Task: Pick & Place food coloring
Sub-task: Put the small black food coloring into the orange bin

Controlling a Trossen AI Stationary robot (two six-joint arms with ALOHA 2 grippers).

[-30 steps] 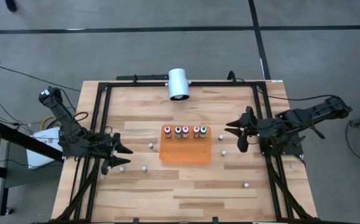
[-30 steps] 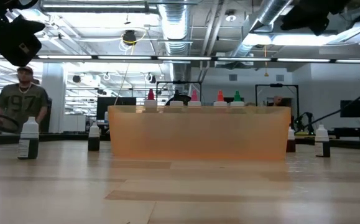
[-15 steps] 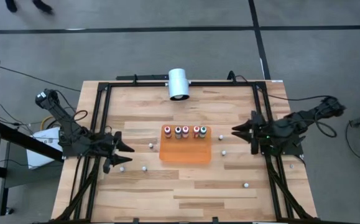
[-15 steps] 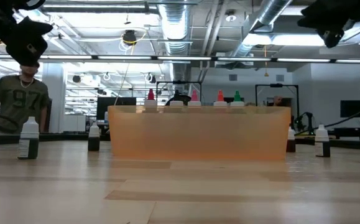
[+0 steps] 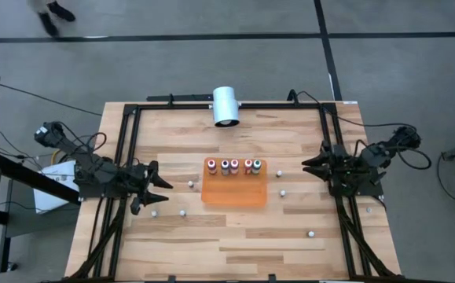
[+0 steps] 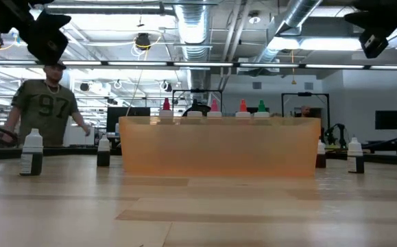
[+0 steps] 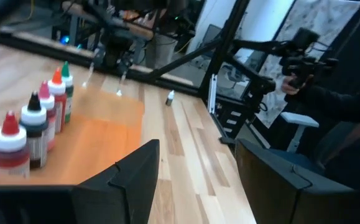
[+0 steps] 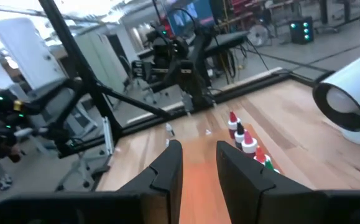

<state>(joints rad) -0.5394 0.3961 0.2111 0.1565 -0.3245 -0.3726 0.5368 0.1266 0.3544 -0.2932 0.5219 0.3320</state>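
Several food coloring bottles (image 5: 234,166) stand upright in a row along the far edge of the orange tray (image 5: 233,189). Their coloured tops (image 6: 214,105) show over the tray in the low view. The row also shows in the left wrist view (image 7: 35,124) and the right wrist view (image 8: 242,135). My left gripper (image 5: 160,182) hovers open, level, at the table's left, pointing toward the tray. In its wrist view my left gripper (image 7: 198,180) has nothing between its fingers. My right gripper (image 5: 306,164) hovers at the right, pointing toward the tray. In its wrist view my right gripper (image 8: 199,165) is open by a narrow gap and empty.
A large white cylinder (image 5: 225,106) lies at the far edge. Loose small bottles stand on the wood left of the tray (image 5: 189,185), right of it (image 5: 283,192) and near the front right (image 5: 311,233). A black frame (image 5: 125,141) borders the table. A person (image 6: 44,103) walks behind.
My right gripper has drawn back toward the table's right edge, away from the tray. My left gripper has swung slightly toward the far edge, turning toward the tray. The bottles have stayed put. The person behind the table has walked to the right.
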